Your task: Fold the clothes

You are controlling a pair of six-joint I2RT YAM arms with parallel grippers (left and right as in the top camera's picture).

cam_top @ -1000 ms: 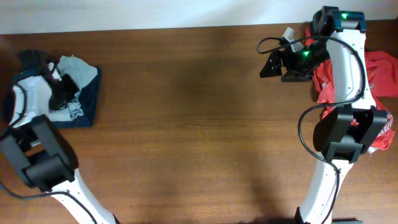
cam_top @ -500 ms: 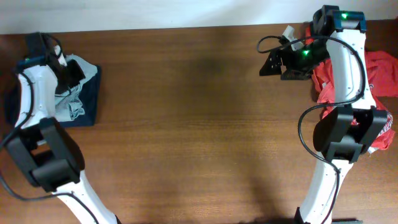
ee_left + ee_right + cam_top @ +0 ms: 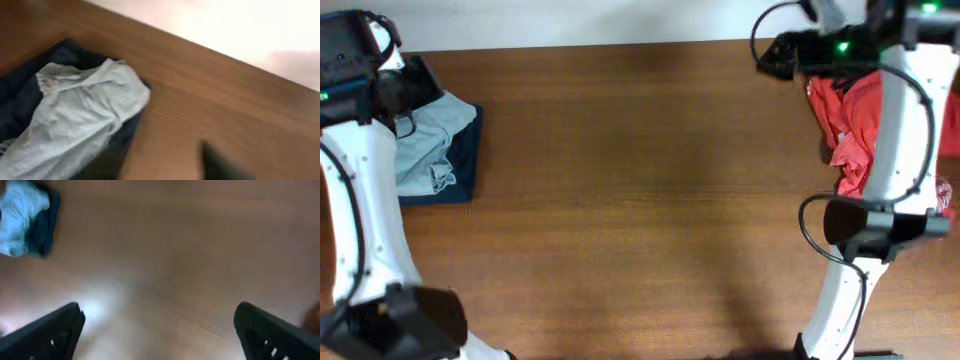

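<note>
The clothes lie in two heaps. A pale grey-blue T-shirt [image 3: 423, 152] rests crumpled on a dark navy garment [image 3: 463, 165] at the table's left edge. Both show in the left wrist view, the T-shirt [image 3: 75, 120] and the navy garment [image 3: 20, 92] under it. My left gripper [image 3: 415, 88] hovers above their far end, open and empty; both fingers show, blurred, at the bottom edge. Red T-shirts [image 3: 850, 125] are piled at the far right. My right gripper [image 3: 160, 332] hangs high near the far edge, jaws wide apart, holding nothing.
The brown wooden table [image 3: 640, 200] runs between the two heaps. A pale wall borders its far edge [image 3: 620, 42]. The right arm's white link [image 3: 900, 150] crosses over the red pile.
My left gripper has let go of the pale T-shirt and risen toward the far left corner. The right arm has lifted and swung back, uncovering more of the red pile.
</note>
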